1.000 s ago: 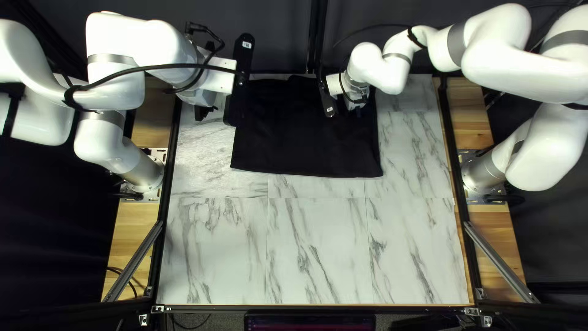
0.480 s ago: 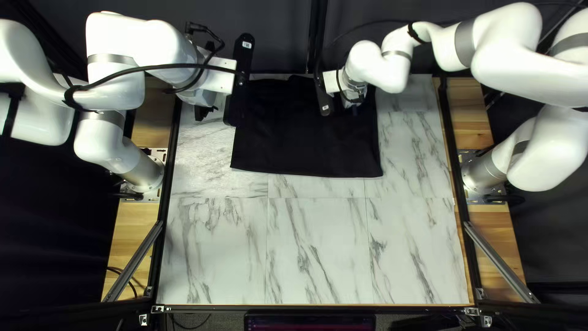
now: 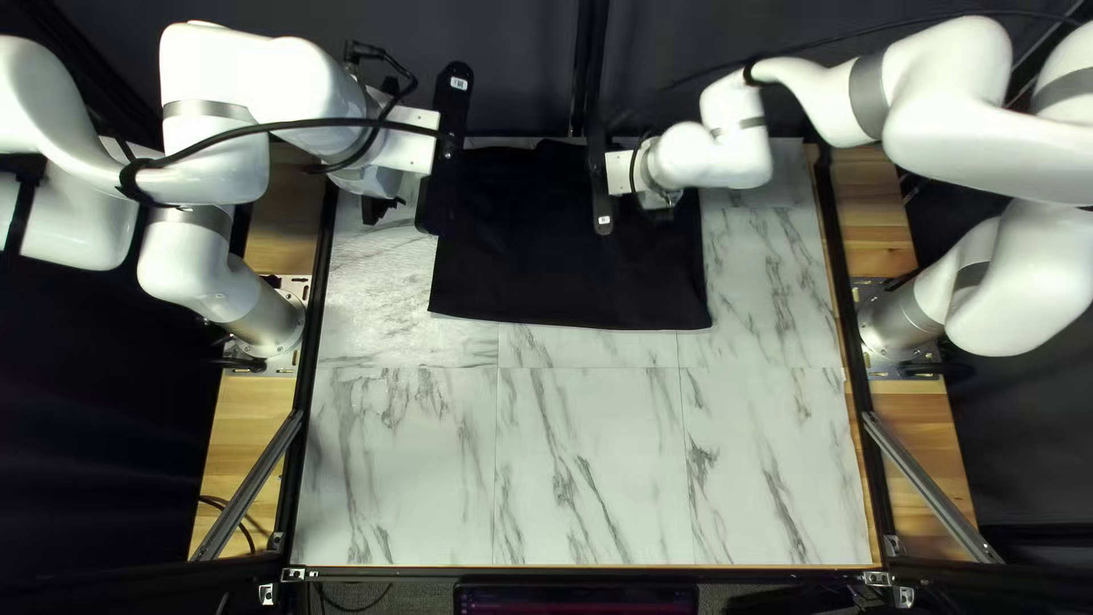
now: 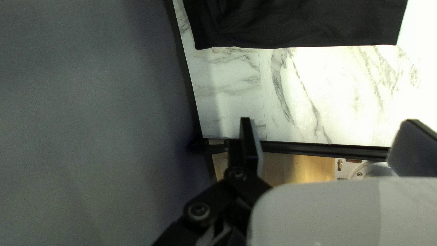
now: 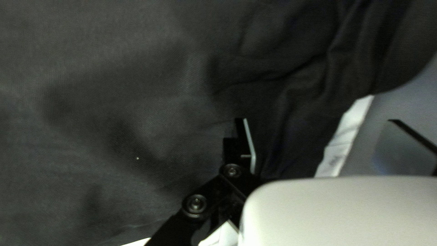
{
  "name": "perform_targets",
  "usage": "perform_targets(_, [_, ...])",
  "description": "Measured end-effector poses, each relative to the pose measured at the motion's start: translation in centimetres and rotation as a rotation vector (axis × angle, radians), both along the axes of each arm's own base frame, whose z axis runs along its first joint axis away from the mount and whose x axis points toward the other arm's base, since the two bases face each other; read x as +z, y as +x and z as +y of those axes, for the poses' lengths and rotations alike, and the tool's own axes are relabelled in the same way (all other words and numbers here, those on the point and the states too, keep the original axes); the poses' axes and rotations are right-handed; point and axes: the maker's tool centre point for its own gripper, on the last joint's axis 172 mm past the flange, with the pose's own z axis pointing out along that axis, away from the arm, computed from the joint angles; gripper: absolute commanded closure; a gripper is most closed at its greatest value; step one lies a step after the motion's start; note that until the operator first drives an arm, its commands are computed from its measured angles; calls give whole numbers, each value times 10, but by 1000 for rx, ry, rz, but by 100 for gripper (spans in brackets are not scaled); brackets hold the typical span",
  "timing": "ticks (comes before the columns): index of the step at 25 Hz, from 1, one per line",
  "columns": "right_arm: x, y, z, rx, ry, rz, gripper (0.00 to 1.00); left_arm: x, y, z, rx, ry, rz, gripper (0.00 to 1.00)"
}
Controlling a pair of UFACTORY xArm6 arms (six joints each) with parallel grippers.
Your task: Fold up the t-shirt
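The black t-shirt [image 3: 569, 262] lies on the far half of the table, its straight lower edge toward the near side. My left gripper [image 3: 381, 207] is left of the shirt. In the left wrist view this gripper [image 4: 331, 132] stands open and empty, with the shirt [image 4: 300, 23] lying ahead, apart from its fingers. Over the shirt's upper right part is my right gripper [image 3: 660, 198], mostly covered by its arm. The right wrist view has this gripper [image 5: 324, 134] open above the cloth [image 5: 114, 91], which is wrinkled near its edge; no cloth is pinched.
Bare marbled table [image 3: 586, 456] spans the near half, with strips beside the shirt. A dark curtain [image 3: 512, 68] hangs behind the far edge. Both raised arms reach across the far side, with long black bars at their wrists close to the shirt.
My right arm's wrist has turned and shifted slightly, its black bar now more upright in the top left view. The left arm and the shirt have stayed put.
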Motion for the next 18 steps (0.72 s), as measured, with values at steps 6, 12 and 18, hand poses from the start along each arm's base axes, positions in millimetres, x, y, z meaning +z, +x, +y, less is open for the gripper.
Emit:
perform_targets(6, [-5,-9,-5,11,30,-3,0,0,0,0,0,0,0,0])
perform_targets(12, [-16,-20,-28,5,72,-60,0,0,0,0,0,0,0,0])
perform_targets(18, [-30,-12,-48,-17,53,-97,0,0,0,0,0,0,0,0])
